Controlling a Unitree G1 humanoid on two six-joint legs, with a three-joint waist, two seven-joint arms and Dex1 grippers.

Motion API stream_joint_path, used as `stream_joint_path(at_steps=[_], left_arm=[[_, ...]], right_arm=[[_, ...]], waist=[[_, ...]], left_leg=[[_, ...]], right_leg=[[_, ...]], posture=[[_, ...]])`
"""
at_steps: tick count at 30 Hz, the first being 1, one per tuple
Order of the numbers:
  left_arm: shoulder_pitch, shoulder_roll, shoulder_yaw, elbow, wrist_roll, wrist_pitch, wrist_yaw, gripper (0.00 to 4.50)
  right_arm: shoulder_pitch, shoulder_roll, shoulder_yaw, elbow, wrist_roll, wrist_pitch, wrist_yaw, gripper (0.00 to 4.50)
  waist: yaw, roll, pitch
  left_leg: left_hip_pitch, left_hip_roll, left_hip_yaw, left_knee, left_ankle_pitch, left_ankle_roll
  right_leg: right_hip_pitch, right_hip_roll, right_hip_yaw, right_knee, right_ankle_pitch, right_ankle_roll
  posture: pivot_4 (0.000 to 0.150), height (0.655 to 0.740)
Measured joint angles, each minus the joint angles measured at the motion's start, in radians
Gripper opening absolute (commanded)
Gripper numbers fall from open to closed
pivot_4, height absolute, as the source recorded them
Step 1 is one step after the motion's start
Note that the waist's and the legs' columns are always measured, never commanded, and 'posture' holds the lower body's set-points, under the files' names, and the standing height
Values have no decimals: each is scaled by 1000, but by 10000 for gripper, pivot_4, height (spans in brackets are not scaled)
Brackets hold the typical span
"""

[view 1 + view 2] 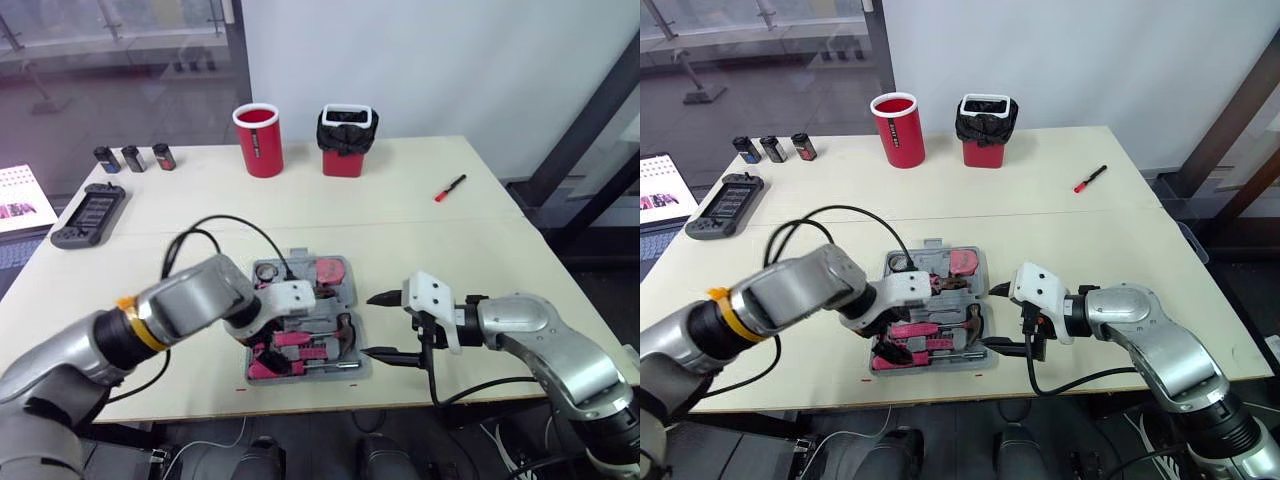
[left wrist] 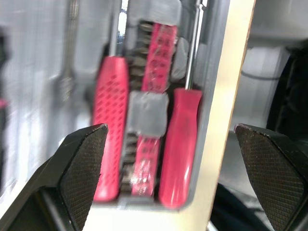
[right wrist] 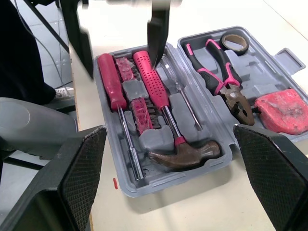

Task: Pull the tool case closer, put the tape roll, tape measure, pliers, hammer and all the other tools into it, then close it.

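Tool case (image 3: 159,182) open; right wrist view reveals hammer (image 3: 185,155), pliers (image 3: 226,84), tape roll (image 3: 238,51) inside; left jaws, right jaws agape, empty.

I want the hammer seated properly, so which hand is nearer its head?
Right. The right hand is open just off the edge of the tool case, beside the hammer head; the left hand hovers over the hammer's grip end, across the case.
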Motion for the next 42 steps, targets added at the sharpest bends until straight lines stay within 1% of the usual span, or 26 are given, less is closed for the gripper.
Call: stream_joint_path(at_steps=[3, 4, 6, 7, 8, 9, 11, 13, 15, 18, 20, 24, 31, 35, 42], left_arm=[[60, 30, 128, -8, -33, -33, -8, 44179], [121, 26, 210, -19, -50, -89, -7, 44179], [209, 12, 308, -36, -80, -169, -6, 44179], [279, 6, 375, -52, -97, -211, 1, 39020], [321, 1, 410, -57, -107, -226, 9, 35721], [374, -5, 449, -59, -112, -241, 26, 30713], [452, -5, 490, -60, -112, -267, 45, 20252], [513, -12, 509, -70, -109, -305, 63, 10726], [562, -44, 526, -78, -109, -338, 85, 254], [619, -94, 531, -78, -106, -401, 108, 254], [680, -144, 530, -68, -80, -492, 128, 254], [747, -179, 505, -7, -15, -621, 139, 254], [764, -204, 452, 102, 100, -773, 146, 254], [777, -215, 413, 130, 165, -856, 145, 254], [746, -209, 351, 189, 296, -996, 156, 254]], right_arm=[[7, 0, 1, 0, 0, 0, -4, 45000], [12, 0, 0, 0, 0, 0, -7, 45000], [17, 0, 0, 0, 0, 0, -9, 45000], [18, 0, 0, 0, 0, 0, -11, 45000], [21, -1, -1, 0, -1, 0, -13, 45000], [25, 0, -1, 0, -1, 0, -15, 45000], [28, -1, -2, -1, -1, 0, -17, 45000], [30, -1, -2, -1, -1, 0, -18, 45000], [30, -1, -2, -2, 0, 0, -18, 45000], [30, -1, -2, -2, 0, 0, -19, 45000], [30, -1, -2, -2, 0, 0, -19, 45000], [30, -2, -2, -1, 0, 0, -18, 45000], [29, -2, -2, -1, 1, 2, -16, 45000], [27, -4, -2, -1, 1, 3, -15, 45000], [17, -15, -4, -1, 1, 9, -11, 45000]], waist=[[0, 0, 0], [-2, 0, 0], [0, 0, 0], [-1, 0, 0], [0, 0, 0], [0, 0, 0], [1, 0, 0], [3, 0, 0], [7, -1, 0], [5, -1, 0], [4, 0, 0], [5, 0, 0], [5, 0, 0], [6, 0, 0], [6, 3, -4]], left_leg=[[0, 0, 1, 0, 0, 0], [0, 0, 2, -1, 0, 0], [0, 0, 3, -1, 0, 0], [1, 0, 4, -1, 0, 0], [1, 0, 4, -1, 0, 0], [1, 0, 4, -1, 0, 0], [1, 0, 5, 0, 0, 0], [1, 0, 5, 0, 0, 0], [1, 0, 5, 1, 0, 0], [1, 0, 6, 1, 0, 0], [1, 0, 6, 0, 0, 0], [1, 0, 6, 0, 0, 0], [1, 0, 7, 1, 0, 0], [1, 0, 7, 0, 0, 0], [3, 0, 7, 0, 0, 0]], right_leg=[[-1, 0, 1, 0, 0, -1], [-1, 0, 2, 0, 1, -2], [-2, 0, 3, 0, 0, -2], [-2, 0, 4, 0, 0, -3], [-2, 0, 4, 0, 0, -4], [-2, 0, 5, 0, 0, -4], [-2, 0, 5, 0, 0, -4], [-2, 0, 6, 0, 0, -5], [-1, 0, 7, 0, 0, -5], [-1, 0, 7, 0, 0, -5], [-1, 0, 8, -1, 0, -5], [-2, 1, 8, 0, 0, -6], [-2, 1, 9, -1, 1, -6], [-2, 1, 9, -1, 1, -6], [0, 1, 9, -1, 0, -5]], posture=[[1500, 7387], [1500, 7387], [1500, 7387], [1500, 7387], [1500, 7387], [1500, 7387], [1500, 7387], [1500, 7387], [1500, 7387], [1500, 7387], [1500, 7387], [1500, 7387], [1500, 7387], [1500, 7387], [1500, 7387]])
